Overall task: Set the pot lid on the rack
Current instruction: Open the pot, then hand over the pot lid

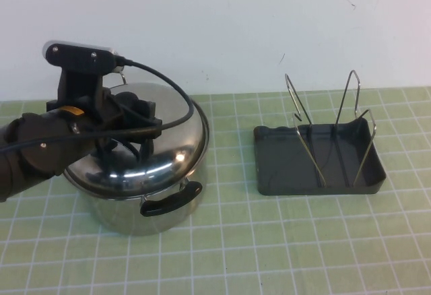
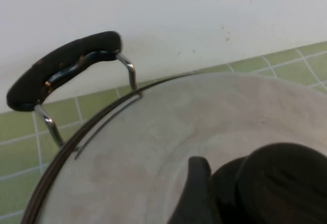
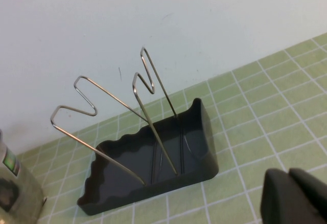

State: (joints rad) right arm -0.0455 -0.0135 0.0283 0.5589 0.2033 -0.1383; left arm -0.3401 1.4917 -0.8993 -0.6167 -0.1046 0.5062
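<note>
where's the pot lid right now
In the high view the pot lid sits flat on the steel pot at table left, the left gripper at its knob; the rack stands apart to the right.

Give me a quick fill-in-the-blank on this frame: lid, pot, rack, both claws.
1. The lid sits on the ____.
2. The left claw is at the lid's black ____.
3. The rack holds ____ lids.
4. The rack is to the robot's ____ of the pot.
The right claw is off to the rack's side.
Missing: pot; knob; no; right
</note>
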